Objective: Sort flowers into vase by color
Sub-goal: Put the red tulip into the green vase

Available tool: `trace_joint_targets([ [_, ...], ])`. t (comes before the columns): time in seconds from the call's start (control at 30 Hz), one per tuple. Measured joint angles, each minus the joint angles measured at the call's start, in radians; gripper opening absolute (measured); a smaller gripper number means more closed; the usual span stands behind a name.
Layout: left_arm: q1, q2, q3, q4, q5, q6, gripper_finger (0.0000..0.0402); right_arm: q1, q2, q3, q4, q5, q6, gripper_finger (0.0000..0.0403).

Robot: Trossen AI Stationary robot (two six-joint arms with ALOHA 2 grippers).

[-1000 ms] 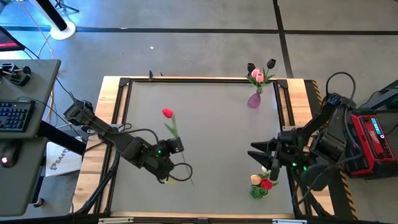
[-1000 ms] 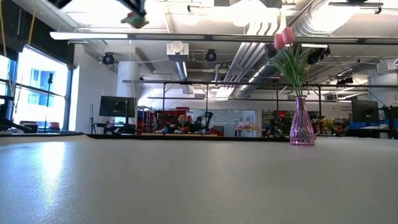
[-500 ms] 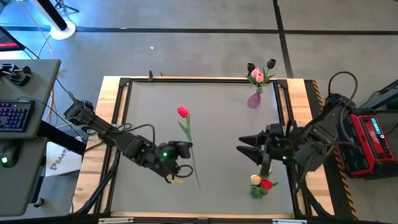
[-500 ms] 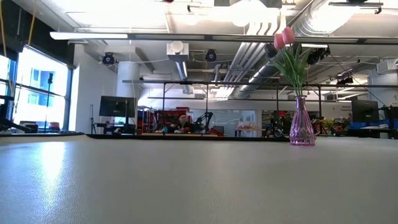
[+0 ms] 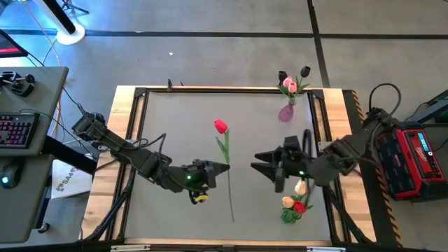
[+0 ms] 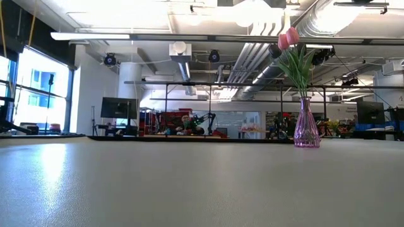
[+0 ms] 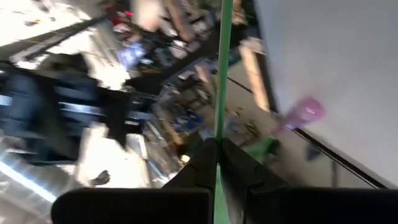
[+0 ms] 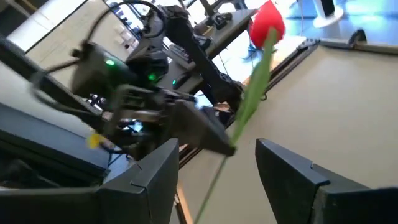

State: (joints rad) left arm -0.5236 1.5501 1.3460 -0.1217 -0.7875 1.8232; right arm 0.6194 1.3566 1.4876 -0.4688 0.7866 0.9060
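A red tulip (image 5: 220,127) with a long green stem (image 5: 228,183) is held above the table's middle by my left gripper (image 5: 222,168), which is shut on the stem. My right gripper (image 5: 255,164) stands open just to the tulip's right and points at the stem without touching it. In the right wrist view the stem (image 8: 249,106) shows between and beyond that gripper's fingers (image 8: 217,149). A pink glass vase (image 5: 286,112) at the far right holds pink and black tulips. Cream and red flowers (image 5: 294,204) stand bunched at the near right. My left gripper pinches the tulip's stem about midway along its length (image 7: 218,152) between its two shut fingers. The fingers come level from the table's left and lie across the stem. The tulip is lifted clear, its head toward the far edge and its stem end toward the near edge.
The grey tabletop (image 5: 175,119) has a wooden frame (image 5: 129,112) around it. The pink vase (image 6: 307,129) stands near the far right corner. A desk with a keyboard (image 5: 14,129) lies beyond the left edge and a red case (image 5: 413,157) beyond the right.
My left gripper has carried the red tulip toward the table's right and upward while turning its wrist, so the stem now runs more nearly from far to near. My right gripper has swung toward the table's left, toward the tulip, still open.
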Motion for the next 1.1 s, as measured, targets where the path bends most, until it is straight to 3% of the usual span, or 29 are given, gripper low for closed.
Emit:
trace_joint_targets([
  [0.2, 0.013, 0.008, 0.001, 0.168, 0.065, 0.030, 0.0000, -0.116, 0.036, 0.000, 0.047, -0.088, 0.062, 0.0199],
  [0.33, 0.020, 0.012, 0.001, 0.174, 0.086, 0.038, 0.0000, -0.176, 0.053, 0.000, 0.065, -0.163, 0.059, 0.0199],
  [0.5, 0.020, 0.014, 0.001, 0.173, 0.088, 0.037, 0.0000, -0.233, 0.077, 0.000, 0.118, -0.343, 0.017, 0.0199],
  [0.7, 0.020, 0.014, 0.001, 0.172, 0.087, 0.029, 0.0000, -0.263, 0.107, 0.000, 0.123, -0.391, 0.013, 0.0189],
  [0.83, 0.022, 0.014, 0.001, 0.170, 0.051, 0.014, 0.0000, -0.273, 0.118, 0.000, 0.117, -0.395, 0.010, 0.0141],
  [1.0, 0.026, 0.014, -0.001, 0.158, 0.046, -0.032, 0.0000, -0.282, 0.117, 0.000, 0.113, -0.430, -0.029, 0.0019],
  [1.1, 0.026, 0.014, -0.001, 0.158, 0.051, -0.085, 0.0000, -0.283, 0.117, 0.000, 0.119, -0.448, -0.041, 0.0019],
])
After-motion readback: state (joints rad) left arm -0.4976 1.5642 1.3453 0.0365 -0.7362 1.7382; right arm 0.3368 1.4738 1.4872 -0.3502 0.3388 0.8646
